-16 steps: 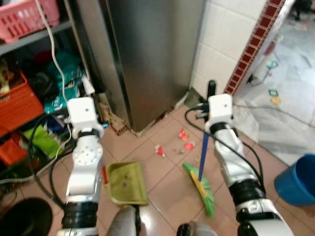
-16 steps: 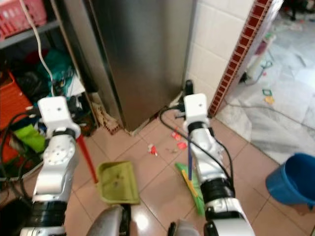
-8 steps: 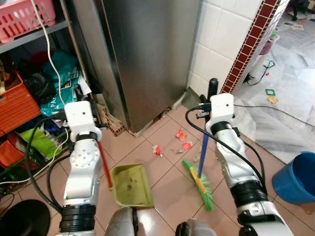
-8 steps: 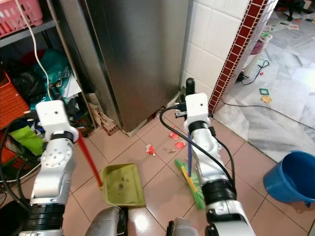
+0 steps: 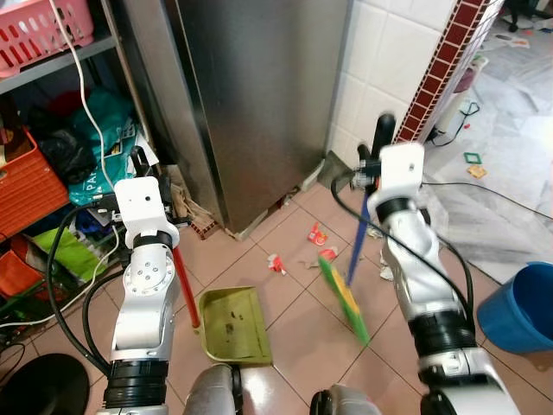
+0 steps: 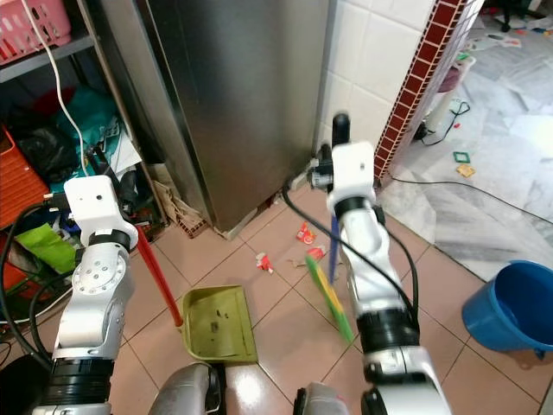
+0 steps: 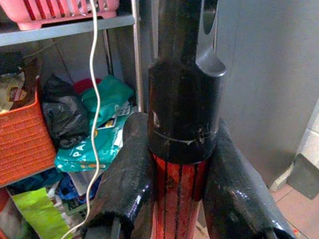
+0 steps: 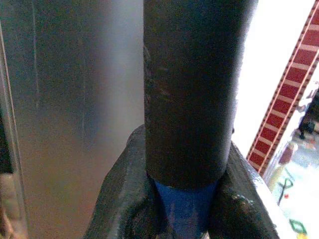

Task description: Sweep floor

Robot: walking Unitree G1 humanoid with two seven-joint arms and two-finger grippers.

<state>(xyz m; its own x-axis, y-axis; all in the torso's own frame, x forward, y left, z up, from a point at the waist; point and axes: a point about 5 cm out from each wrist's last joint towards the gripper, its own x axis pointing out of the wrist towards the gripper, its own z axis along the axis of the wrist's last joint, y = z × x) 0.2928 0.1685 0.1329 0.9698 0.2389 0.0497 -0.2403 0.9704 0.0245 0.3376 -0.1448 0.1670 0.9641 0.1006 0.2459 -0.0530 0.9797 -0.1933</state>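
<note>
My right gripper (image 8: 182,209) pinches the broom (image 5: 344,298), my left gripper (image 7: 177,199) the dustpan (image 5: 233,324) handle. Red scraps (image 5: 318,234) lie on the tiles ahead, none in the pan; sweeping is barely begun.

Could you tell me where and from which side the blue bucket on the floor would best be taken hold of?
Judging by its pose, grip the blue bucket at its top rim, coming from above. It stands upright with its mouth open upward, so one finger could slip inside the wall and one outside. No handle can be made out.
</note>
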